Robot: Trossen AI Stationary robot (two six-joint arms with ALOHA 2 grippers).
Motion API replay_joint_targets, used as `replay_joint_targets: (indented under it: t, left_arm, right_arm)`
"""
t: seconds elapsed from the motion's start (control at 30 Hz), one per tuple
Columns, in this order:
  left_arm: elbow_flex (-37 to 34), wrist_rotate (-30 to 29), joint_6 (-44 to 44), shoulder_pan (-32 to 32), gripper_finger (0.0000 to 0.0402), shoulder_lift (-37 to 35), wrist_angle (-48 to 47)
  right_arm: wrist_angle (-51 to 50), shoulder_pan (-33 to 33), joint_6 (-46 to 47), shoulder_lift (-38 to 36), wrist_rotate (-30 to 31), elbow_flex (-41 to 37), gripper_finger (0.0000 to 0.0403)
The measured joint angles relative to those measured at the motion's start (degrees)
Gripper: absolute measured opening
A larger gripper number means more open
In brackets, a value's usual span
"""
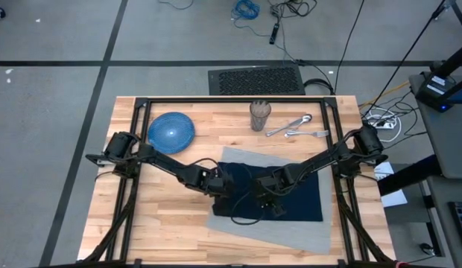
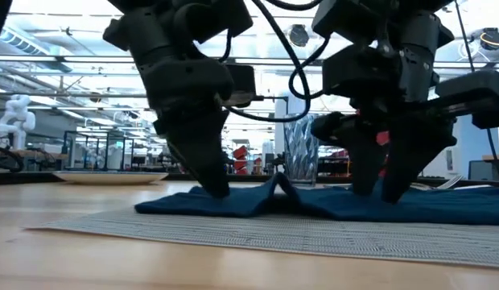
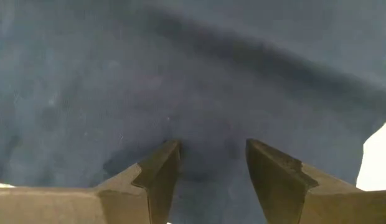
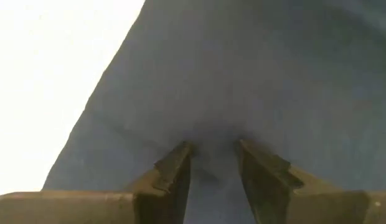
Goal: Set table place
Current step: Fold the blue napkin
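Both end effectors are down on the napkin (image 1: 279,195), which lies on the placemat (image 1: 290,231) toward the near right part of the tabletop (image 1: 156,223). Our left end effector (image 3: 211,165) presses its fingertips into the cloth with the fingers apart and a strip of blue fabric showing between them; our right end effector (image 4: 213,158) does the same a little further right, its fingers also parted. From the low view a small ridge of cloth stands up between the two, so we judge the napkin is being pinched or smoothed, though we cannot tell whether either pair of fingers truly grips it.

As for progress, we judge the setting is at an early stage. The placemat is laid, slightly askew to the tabletop edges, and the napkin sits on it. The plate (image 1: 171,130) waits near the far left corner, the cup (image 1: 260,115) stands at the far edge's middle, and the cutlery (image 1: 296,128) lies just right of it. None of these is on the placemat yet.
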Motion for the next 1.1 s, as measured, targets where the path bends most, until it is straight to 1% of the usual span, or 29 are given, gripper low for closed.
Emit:
replay_joint_targets:
  t: [0.33, 0.53, 0.63, 0.7, 0.77, 0.87, 1.03, 1.1]
  left_arm:
    - [0.6, 1.2, 1.5, 0.5, 0.0173, 0.8, 5.8]
    - [0.5, 1.2, 1.4, 0.5, 0.0173, 1.4, 6.2]
    - [0.6, 1.1, -2.1, 0.9, 0.0173, 1.4, 7.7]
    - [0.7, 1.1, -7.1, 1.6, 0.0173, 1.4, 8.4]
    - [1.5, 1.0, -11.0, 2.3, 0.0173, 1.4, 8.1]
    - [3.7, -0.6, -14.9, 2.5, 0.0173, 1.4, 5.2]
    - [10.7, -8.5, -16.8, 1.5, 0.0173, 1.4, -8.0]
    - [13.2, -10.3, -18.1, 1.1, 0.0173, 1.4, -10.7]
  right_arm:
    - [6.4, -0.7, -1.6, 0.0, 0.0, 0.0, 0.0121]
    - [6.5, -0.8, -1.7, 0.0, 0.5, 0.0, 0.0121]
    - [6.5, -0.8, -1.8, 0.0, 1.8, 0.0, 0.0121]
    - [6.6, -0.8, -1.8, -0.1, 2.0, 0.0, 0.0121]
    - [6.5, -0.8, -1.5, -0.1, 3.5, 0.0, 0.0121]
    - [6.3, -0.8, -0.4, -0.1, 6.0, 0.0, 0.0121]
    - [5.2, -0.8, 1.5, -0.1, 6.5, 0.0, 0.0121]
    - [4.7, -0.8, 2.6, -0.1, 6.5, 0.0, 0.0121]
